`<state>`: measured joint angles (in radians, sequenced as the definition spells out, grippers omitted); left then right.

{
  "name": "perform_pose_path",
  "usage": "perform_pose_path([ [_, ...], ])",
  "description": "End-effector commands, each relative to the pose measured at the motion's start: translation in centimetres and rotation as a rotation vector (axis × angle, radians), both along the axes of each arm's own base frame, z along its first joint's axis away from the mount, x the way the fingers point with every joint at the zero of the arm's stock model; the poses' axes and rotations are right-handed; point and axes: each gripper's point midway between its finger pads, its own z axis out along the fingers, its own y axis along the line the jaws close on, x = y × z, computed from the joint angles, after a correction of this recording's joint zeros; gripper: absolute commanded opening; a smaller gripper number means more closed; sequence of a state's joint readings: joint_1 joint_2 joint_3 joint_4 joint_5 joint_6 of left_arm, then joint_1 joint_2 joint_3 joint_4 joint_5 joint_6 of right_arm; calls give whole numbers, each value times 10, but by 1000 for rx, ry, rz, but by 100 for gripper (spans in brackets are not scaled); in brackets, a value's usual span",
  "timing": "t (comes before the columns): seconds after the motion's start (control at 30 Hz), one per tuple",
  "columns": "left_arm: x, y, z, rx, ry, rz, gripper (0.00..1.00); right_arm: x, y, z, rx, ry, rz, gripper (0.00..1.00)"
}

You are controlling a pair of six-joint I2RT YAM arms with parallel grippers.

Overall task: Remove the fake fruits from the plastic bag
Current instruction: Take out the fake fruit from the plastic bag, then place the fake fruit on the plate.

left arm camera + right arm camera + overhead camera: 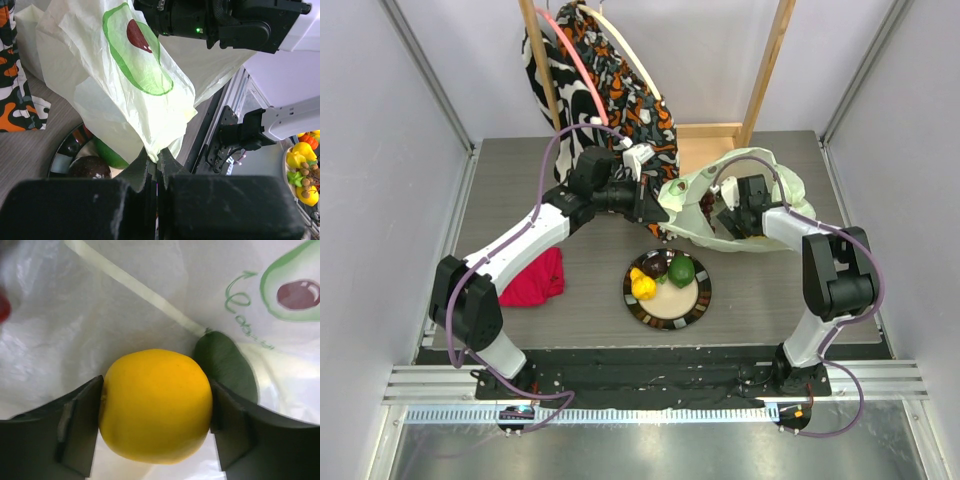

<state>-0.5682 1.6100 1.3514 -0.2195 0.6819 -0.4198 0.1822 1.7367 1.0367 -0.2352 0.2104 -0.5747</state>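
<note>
The pale green-white plastic bag (pixel 705 205) lies at the table's back right, with an avocado print showing in the left wrist view (pixel 135 55). My left gripper (pixel 157 161) is shut on the bag's edge and holds it up. My right gripper (pixel 156 412) is inside the bag (pixel 75 325) and shut on an orange-yellow round fruit (pixel 156 405); a dark green fruit (pixel 226 365) lies beside it. In the top view the right gripper (pixel 735 215) sits in the bag's mouth. A yellow fruit (pixel 643 286), a green fruit (pixel 681 270) and a dark purple-brown fruit (pixel 654 265) lie on the plate (pixel 695 300).
A red cloth (pixel 533 278) lies front left. Zebra and orange patterned cloth bags (pixel 610 95) hang from a wooden frame (pixel 767 65) at the back. A bowl of other fake fruits (pixel 302 170) shows at the right edge of the left wrist view.
</note>
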Motion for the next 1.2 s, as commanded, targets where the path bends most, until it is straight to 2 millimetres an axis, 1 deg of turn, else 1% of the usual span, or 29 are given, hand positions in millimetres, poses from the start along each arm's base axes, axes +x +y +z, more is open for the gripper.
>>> perform_pose_path([
  [0.0,3,-9,23,-54,-62,-22,0,11,1,19,-12,-36,96,59],
  [0.03,4,-10,24,-54,-65,-21,0,13,3,26,-22,-48,113,53],
  [0.07,5,-10,25,-55,-66,-21,0,15,2,33,-31,-61,124,41],
  [0.13,6,-11,24,-52,-66,-17,0,20,5,64,-17,-105,140,36],
  [0.17,7,-10,23,-49,-65,-15,0,18,11,79,14,-105,148,33],
  [0.2,8,-11,22,-45,-63,-11,0,14,21,104,69,-145,179,31],
  [0.27,10,-11,21,-42,-65,-8,0,3,29,133,112,-153,197,28],
  [0.3,12,-12,21,-40,-68,-4,0,-9,39,160,173,-192,233,28],
  [0.33,13,-12,20,-37,-72,-5,0,-19,54,173,241,-192,293,28],
  [0.37,14,-12,19,-33,-72,-4,0,-35,59,185,274,-182,314,28],
  [0.4,16,-13,20,-32,-77,-6,0,-49,70,195,313,-180,364,29],
  [0.43,18,-13,18,-27,-76,-1,0,-71,85,217,353,-210,464,30],
  [0.47,19,-14,18,-23,-81,-1,0,-93,91,217,368,-167,509,31],
  [0.5,22,-14,22,-25,-92,2,0,-111,108,220,378,-144,586,34],
  [0.53,24,-15,21,-23,-94,6,0,-132,119,229,399,-143,679,35],
  [0.57,25,-15,21,-17,-98,4,0,-156,126,227,416,-75,722,35],
  [0.6,27,-16,22,-16,-103,5,0,-173,142,229,435,-48,782,34],
  [0.63,30,-17,26,-19,-114,5,0,-187,150,230,467,-25,799,34],
  [0.67,32,-17,27,-13,-122,7,0,-199,157,227,493,13,821,34],
  [0.7,33,-18,29,-13,-131,7,0,-206,164,223,509,37,835,34],
  [0.73,34,-19,32,-15,-141,5,0,-219,175,218,515,73,883,33],
  [0.77,36,-18,31,-8,-144,8,0,-224,178,203,509,124,896,32],
  [0.83,38,-17,33,3,-166,8,0,-233,189,186,491,168,954,31],
  [0.87,38,-16,32,11,-169,11,0,-232,192,168,452,188,979,31],
  [0.93,38,-15,32,17,-178,9,0,-232,194,147,398,204,1016,31],
  [0.97,36,-13,31,21,-176,11,0,-231,197,131,366,210,1041,32],
  [1.07,31,-9,29,29,-181,10,0,-217,195,95,280,229,1012,32],
  [1.1,28,-7,34,25,-192,11,0,-208,190,83,226,226,960,32],
  [1.17,25,-4,31,35,-196,9,0,-195,192,71,202,186,913,32],
])
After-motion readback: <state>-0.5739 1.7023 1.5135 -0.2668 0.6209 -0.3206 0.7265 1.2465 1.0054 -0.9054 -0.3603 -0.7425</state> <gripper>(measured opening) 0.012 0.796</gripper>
